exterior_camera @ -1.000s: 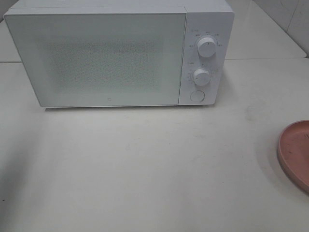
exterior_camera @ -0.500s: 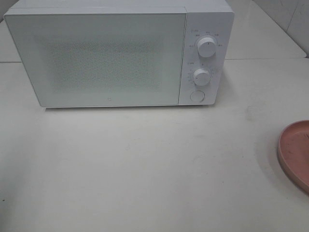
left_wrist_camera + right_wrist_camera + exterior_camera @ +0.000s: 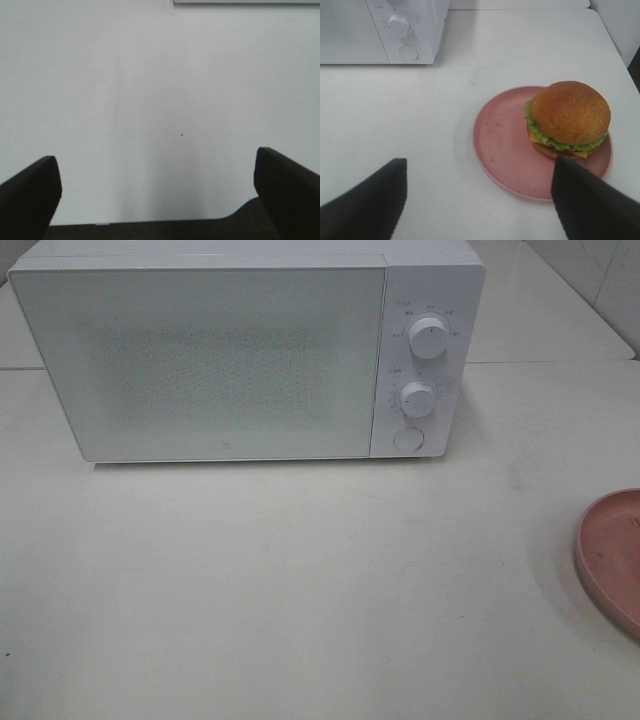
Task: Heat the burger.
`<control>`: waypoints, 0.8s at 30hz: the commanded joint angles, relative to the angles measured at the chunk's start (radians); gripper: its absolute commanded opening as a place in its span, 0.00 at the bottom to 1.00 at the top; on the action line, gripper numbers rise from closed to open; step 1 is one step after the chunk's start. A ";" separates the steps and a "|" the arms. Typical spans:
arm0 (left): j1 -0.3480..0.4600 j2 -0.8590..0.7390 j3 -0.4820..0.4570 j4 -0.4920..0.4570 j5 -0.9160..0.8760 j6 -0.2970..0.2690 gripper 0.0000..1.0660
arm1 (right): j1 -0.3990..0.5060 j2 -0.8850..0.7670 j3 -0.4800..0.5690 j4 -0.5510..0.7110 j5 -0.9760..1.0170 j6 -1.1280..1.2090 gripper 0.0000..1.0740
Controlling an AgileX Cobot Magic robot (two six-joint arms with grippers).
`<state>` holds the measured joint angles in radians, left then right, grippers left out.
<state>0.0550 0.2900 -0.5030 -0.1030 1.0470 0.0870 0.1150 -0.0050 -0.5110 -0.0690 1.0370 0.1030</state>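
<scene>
White and faintly scuffed, the surface point(image 3: 320, 590) carries a white microwave point(image 3: 240, 350) whose door is closed, with two round dials point(image 3: 427, 340) and a round button point(image 3: 407, 438) down its control panel. Well away from the microwave, out past its control-panel side, sits a round pink plate point(image 3: 505, 145); only an edge of it shows in the exterior high view. The burger point(image 3: 568, 120) rests on the part of that plate farther from the microwave, its glossy brown bun on top, ruffled green lettuce and yellow cheese showing at the rim. The right gripper point(image 3: 480, 200) hangs above the surface beside the plate, its dark jaws spread wide and holding nothing. The left gripper point(image 3: 157, 190) is over bare surface in front of the microwave, its jaws likewise wide apart and empty.
</scene>
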 commanded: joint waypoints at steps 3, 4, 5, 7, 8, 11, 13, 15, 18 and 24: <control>0.002 -0.082 0.004 0.001 -0.017 0.002 0.94 | -0.006 -0.026 0.003 0.002 -0.005 -0.009 0.71; 0.002 -0.082 0.004 0.001 -0.017 0.002 0.94 | -0.006 -0.026 0.003 0.002 -0.005 -0.009 0.71; 0.002 -0.103 0.004 0.001 -0.017 0.002 0.94 | -0.006 -0.026 0.003 0.002 -0.005 -0.009 0.71; 0.002 -0.113 0.004 0.001 -0.017 0.002 0.94 | -0.006 -0.026 0.003 0.002 -0.005 -0.009 0.71; 0.002 -0.128 0.004 -0.002 -0.017 -0.001 0.94 | -0.006 -0.026 0.003 0.002 -0.005 -0.009 0.71; 0.002 -0.156 0.004 -0.011 -0.019 -0.009 0.94 | -0.006 -0.026 0.003 0.002 -0.005 -0.009 0.71; 0.002 -0.167 0.004 -0.012 -0.019 -0.009 0.94 | -0.006 -0.026 0.003 0.002 -0.005 -0.009 0.71; 0.002 -0.194 0.004 -0.012 -0.019 -0.009 0.94 | -0.006 -0.026 0.003 0.002 -0.005 -0.009 0.71; 0.002 -0.270 0.004 -0.011 -0.019 -0.009 0.94 | -0.006 -0.026 0.003 0.002 -0.005 -0.009 0.71; 0.002 -0.323 0.005 -0.011 -0.020 -0.009 0.94 | -0.006 -0.026 0.003 0.002 -0.005 -0.009 0.71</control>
<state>0.0550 -0.0030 -0.5010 -0.1060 1.0360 0.0830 0.1150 -0.0050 -0.5110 -0.0690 1.0370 0.1030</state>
